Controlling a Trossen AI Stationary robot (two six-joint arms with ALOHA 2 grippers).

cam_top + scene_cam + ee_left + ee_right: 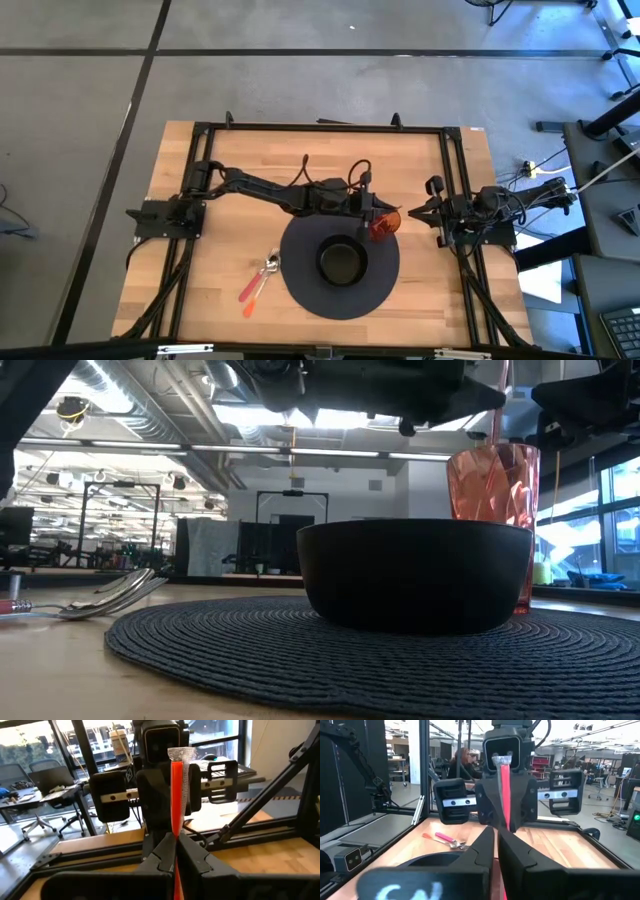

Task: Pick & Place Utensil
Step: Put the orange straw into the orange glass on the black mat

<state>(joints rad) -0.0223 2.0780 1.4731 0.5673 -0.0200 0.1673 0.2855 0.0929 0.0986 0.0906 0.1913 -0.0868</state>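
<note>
— Utensil [376, 218] sits clamped upright in the left gripper [374, 212], centre-right of the high view, over the red cup [385, 224] beside the bowl [340, 262].
— Advice?
— Lower it straight, I'd say, handle vertical. Low view: cup [492, 510] at right, forks [110, 596] at left.
— Left wrist view?
— Fingers [162, 854] pinch the red handle [177, 815].
— Right gripper [495, 840]?
— Parked at the table's right edge, fingers almost together, empty.

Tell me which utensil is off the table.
The red-handled one, held upright in the left gripper above the cup; the other two lie flat on the table beside the mat.
</note>
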